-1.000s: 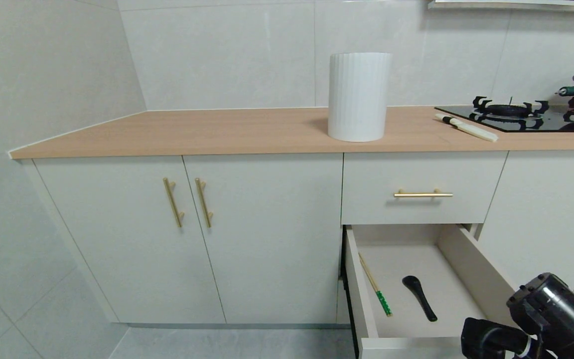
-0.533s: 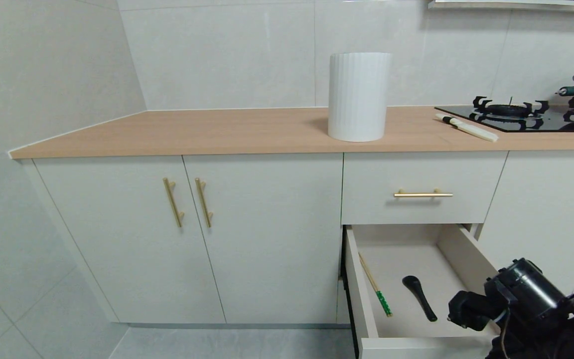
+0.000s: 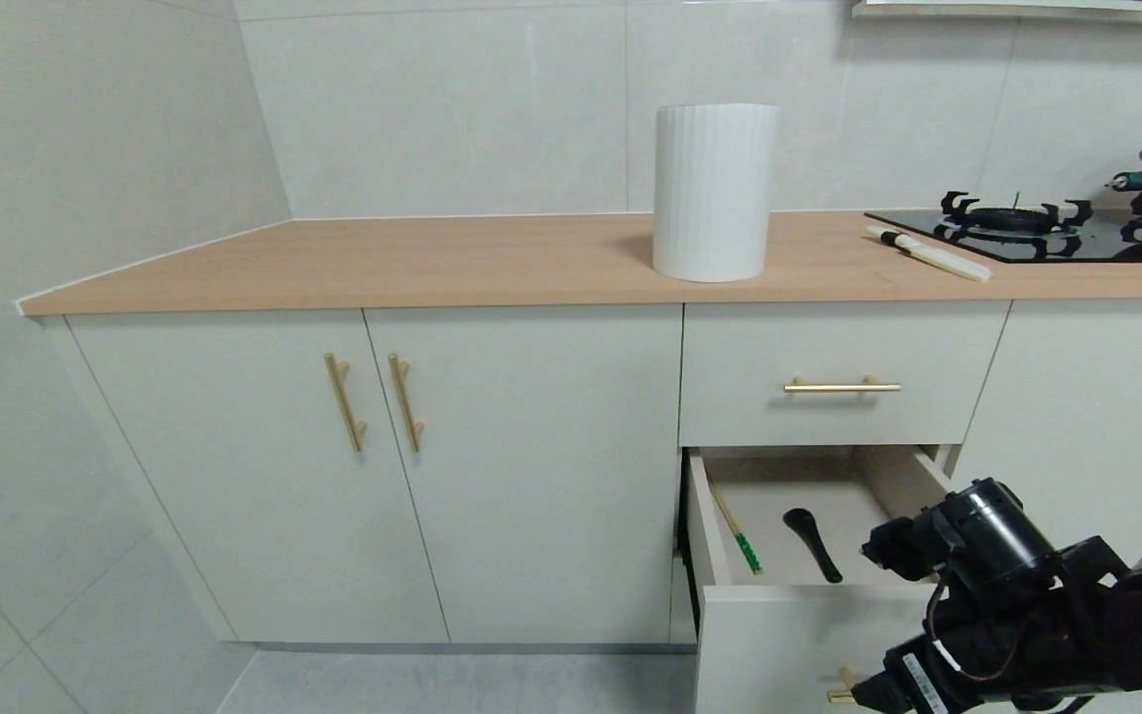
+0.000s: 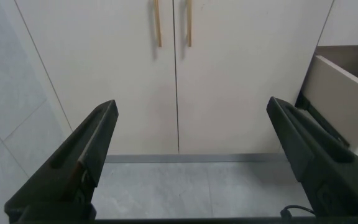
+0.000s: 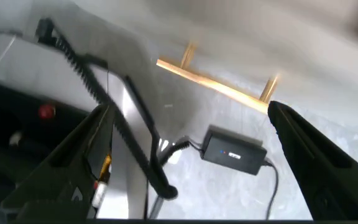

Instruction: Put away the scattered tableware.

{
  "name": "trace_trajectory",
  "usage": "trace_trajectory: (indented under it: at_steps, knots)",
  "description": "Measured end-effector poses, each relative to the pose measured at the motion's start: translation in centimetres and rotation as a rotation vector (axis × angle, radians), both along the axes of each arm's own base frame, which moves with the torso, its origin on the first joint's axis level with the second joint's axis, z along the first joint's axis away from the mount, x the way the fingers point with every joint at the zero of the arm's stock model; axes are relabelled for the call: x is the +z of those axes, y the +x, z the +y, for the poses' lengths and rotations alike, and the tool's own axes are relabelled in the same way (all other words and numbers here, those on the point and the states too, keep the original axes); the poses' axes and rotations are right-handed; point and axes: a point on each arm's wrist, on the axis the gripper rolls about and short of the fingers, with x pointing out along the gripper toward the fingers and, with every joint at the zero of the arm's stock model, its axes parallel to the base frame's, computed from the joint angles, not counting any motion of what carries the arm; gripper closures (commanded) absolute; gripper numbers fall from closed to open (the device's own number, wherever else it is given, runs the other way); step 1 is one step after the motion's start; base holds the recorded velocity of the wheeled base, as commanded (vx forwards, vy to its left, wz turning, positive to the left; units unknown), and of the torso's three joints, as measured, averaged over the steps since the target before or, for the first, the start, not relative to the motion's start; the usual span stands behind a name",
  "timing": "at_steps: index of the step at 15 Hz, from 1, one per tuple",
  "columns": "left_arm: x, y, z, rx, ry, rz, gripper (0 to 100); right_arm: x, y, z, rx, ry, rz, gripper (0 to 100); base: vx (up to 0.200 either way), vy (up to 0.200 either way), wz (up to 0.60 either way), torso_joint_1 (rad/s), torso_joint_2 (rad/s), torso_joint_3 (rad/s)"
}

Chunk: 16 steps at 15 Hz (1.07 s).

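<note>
Green-tipped wooden chopsticks (image 3: pixel 736 531), black plastic spoon (image 3: pixel 812 543) lie in half-shut white drawer (image 3: pixel 789 645); my right gripper (image 5: pixel 190 112), jaws apart, by brass handle (image 5: pixel 219 81); closing step, next push home.

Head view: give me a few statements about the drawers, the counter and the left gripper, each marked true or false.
1. The lower drawer is partly open. True.
2. A black spoon lies in it beside chopsticks. True.
3. The upper drawer is pulled out. False: it is shut.
4. The white canister stands on the floor. False: it stands on the counter.
5. The left gripper is shut on a fork. False: it is open and holds nothing.
</note>
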Motion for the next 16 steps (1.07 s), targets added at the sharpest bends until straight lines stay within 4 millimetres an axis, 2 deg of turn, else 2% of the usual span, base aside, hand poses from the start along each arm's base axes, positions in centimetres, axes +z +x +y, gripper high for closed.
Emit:
trace_trajectory:
  at_steps: [5,9,16]
  knots:
    - [0.0,0.0,0.0,0.000,0.000,0.000,0,-1.0,3.4,1.3,-0.135,0.017,-0.105,0,0.000,0.000,0.00,0.000,0.00,0.000]
    - [0.0,0.0,0.0,0.000,0.000,0.000,0,-2.4,6.1,0.9,-0.214,0.005,-0.155,0,0.000,0.000,0.00,0.000,0.00,0.000]
    - [0.0,0.0,0.0,0.000,0.000,0.000,0,-3.3,11.0,1.2,-0.413,0.037,-0.245,0,0.000,0.000,0.00,0.000,0.00,0.000]
